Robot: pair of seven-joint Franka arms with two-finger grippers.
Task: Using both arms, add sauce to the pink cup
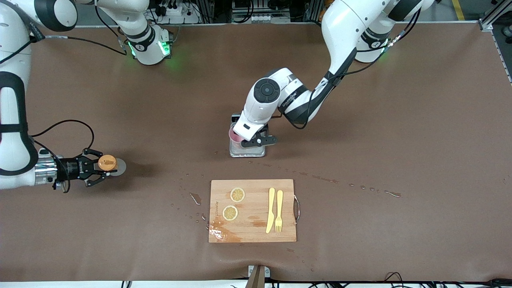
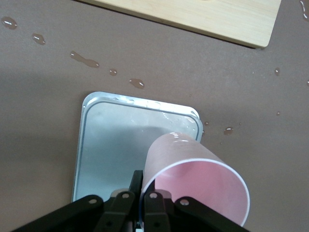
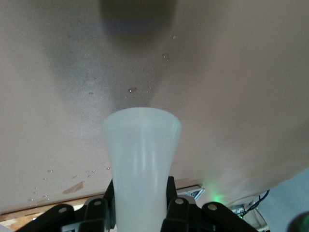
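Front view: the right gripper (image 1: 105,167) clamps the translucent whitish squeeze bottle with an orange cap (image 1: 108,163) near the right arm's table edge.

Left wrist view: the left gripper (image 2: 141,197) pinches the pale-pink plastic cup (image 2: 193,186), upright over the grey metal scale (image 2: 108,140) mid-table.

Right wrist view: a tight squeeze might squirt early.

In the grippers: one pink cup (image 1: 233,136), one sauce bottle (image 1: 109,163). On the surface: one metal tray (image 1: 248,152), one cutting board (image 1: 252,228), two lemon slices (image 1: 237,195), one knife (image 1: 271,210), one fork (image 1: 279,211).
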